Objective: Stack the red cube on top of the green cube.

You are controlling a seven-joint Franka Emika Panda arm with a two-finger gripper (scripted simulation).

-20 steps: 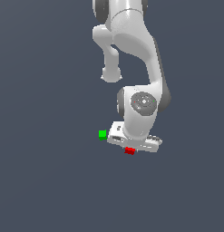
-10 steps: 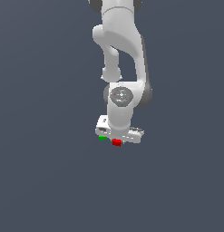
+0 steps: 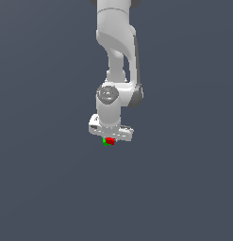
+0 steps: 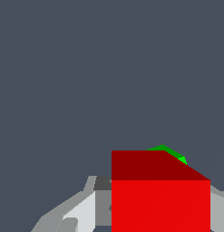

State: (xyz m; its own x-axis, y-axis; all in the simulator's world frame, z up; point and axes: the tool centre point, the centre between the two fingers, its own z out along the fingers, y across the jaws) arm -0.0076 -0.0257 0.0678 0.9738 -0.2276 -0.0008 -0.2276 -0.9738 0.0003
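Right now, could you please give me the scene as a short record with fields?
arm: one white Panda, reaching down
gripper: shut on the red cube
red cube: held between the fingers, filling the wrist view's foreground
green cube: mostly hidden behind the red cube; only a sliver shows in both views
contact between cubes: cannot tell
surface: plain dark grey

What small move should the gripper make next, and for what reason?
Probably a slight shift to centre, then lower. The gripper holds the red cube nearly over the green cube, of which only an edge shows behind it, so alignment seems close but unconfirmed.
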